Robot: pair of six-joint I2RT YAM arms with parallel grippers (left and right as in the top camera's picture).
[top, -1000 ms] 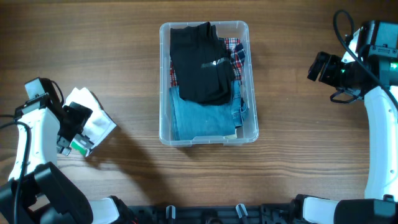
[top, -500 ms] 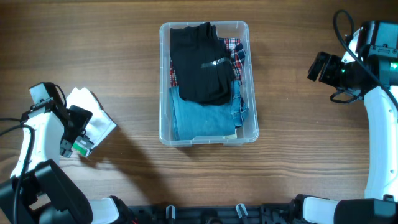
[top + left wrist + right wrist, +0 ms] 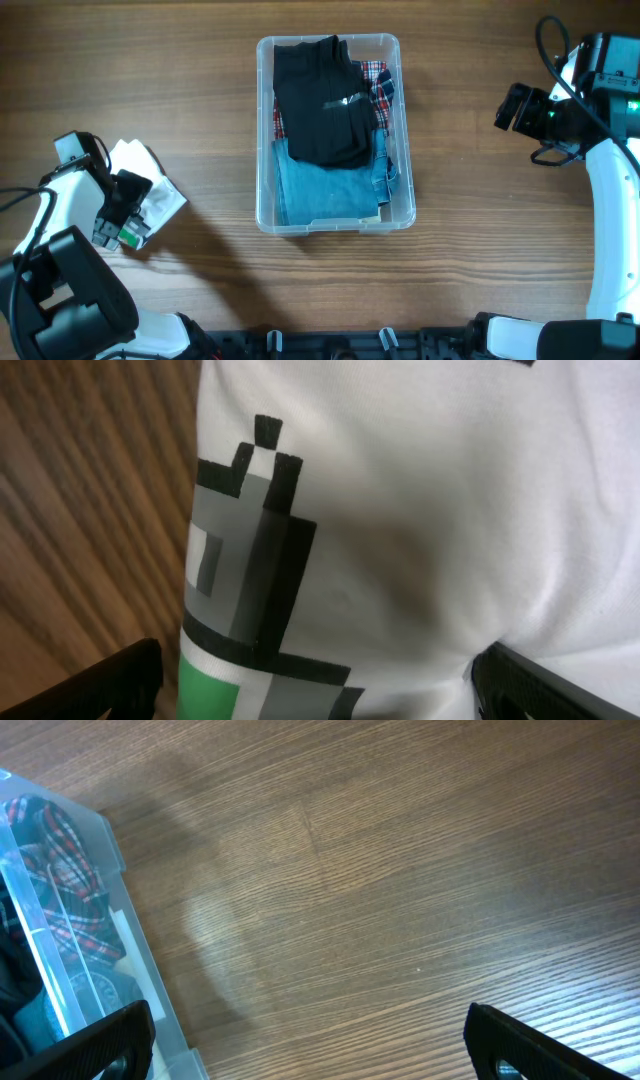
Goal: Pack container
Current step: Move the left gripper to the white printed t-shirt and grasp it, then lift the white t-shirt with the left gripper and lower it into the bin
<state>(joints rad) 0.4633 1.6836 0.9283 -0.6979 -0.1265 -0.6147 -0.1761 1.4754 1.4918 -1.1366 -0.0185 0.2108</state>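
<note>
A clear plastic container (image 3: 263, 140) stands mid-table, holding a black garment (image 3: 320, 100) on top, folded jeans (image 3: 325, 190) toward the front and a red plaid piece (image 3: 378, 85) on the right. At the left lies a folded white garment (image 3: 155, 180) with a grey, black and green pixel print (image 3: 250, 560). My left gripper (image 3: 128, 212) is directly over it, open, its fingers (image 3: 100, 685) straddling the cloth close up. My right gripper (image 3: 512, 107) hangs open over bare wood right of the container; the container's corner (image 3: 60, 940) shows in its wrist view.
The wooden table (image 3: 480, 250) surrounds the container on all sides. The right arm's body (image 3: 610, 200) runs along the right edge, and the left arm (image 3: 50, 230) along the left edge.
My left arm has shifted slightly down and to the right, closer onto the white garment. The right arm and the container have not moved.
</note>
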